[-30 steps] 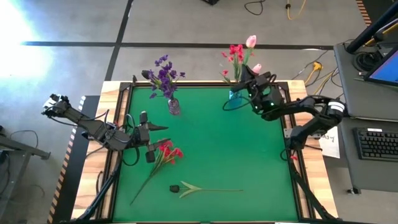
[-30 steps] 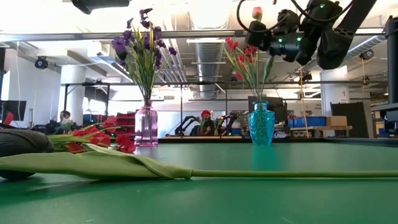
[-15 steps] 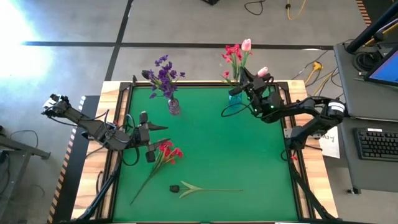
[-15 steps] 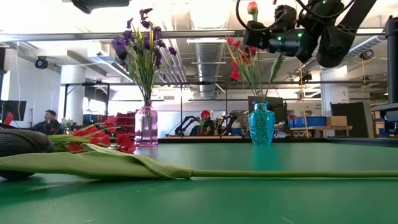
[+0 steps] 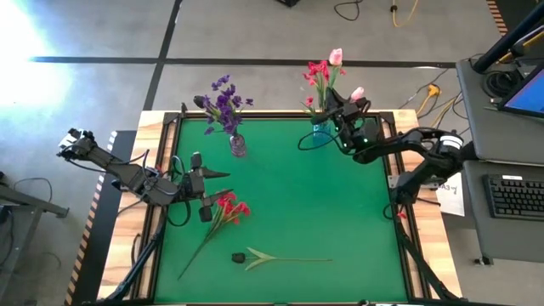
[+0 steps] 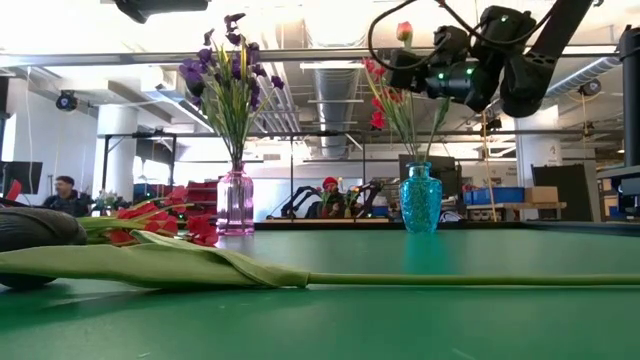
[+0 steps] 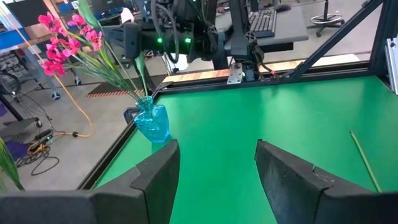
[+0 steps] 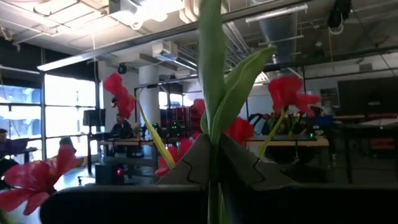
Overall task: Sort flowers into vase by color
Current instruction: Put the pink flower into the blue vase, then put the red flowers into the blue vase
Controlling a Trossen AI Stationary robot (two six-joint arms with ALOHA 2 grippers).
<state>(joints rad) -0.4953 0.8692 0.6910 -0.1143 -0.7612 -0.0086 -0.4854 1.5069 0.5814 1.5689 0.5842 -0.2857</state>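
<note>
Right gripper (image 5: pixel 343 113): closing its fingers on the green stem of a pale pink tulip (image 5: pixel 358 93), holding it raised over the blue vase at the table's far edge
Left gripper (image 5: pixel 212 189): waiting high over the mat's left side with its fingers standing apart and holding nothing, just beside the red spray lying there
Table (image 5: pixel 297 204): carrying a green mat, both vases and the loose flowers
Purple sprays (image 5: pixel 223 100): standing in the pink vase, spreading above its neck
Red sprays in vase (image 5: pixel 320 75): standing in the blue vase together with a second pink tulip (image 5: pixel 337 57)
Loose red spray (image 5: pixel 228 208): lying flat on the mat at front left, its stem trailing toward the near edge
Dark tulip (image 5: pixel 240 256): lying on the mat near the front edge, its leaves and long stem pointing to the right, well apart from both vases
Pink vase (image 5: pixel 238 145): standing upright at far left of the mat
Blue vase (image 6: pixel 421 199): standing upright at far right, below the right gripper
Person (image 6: pixel 63 192): showing in the room beyond the table, far off
</note>
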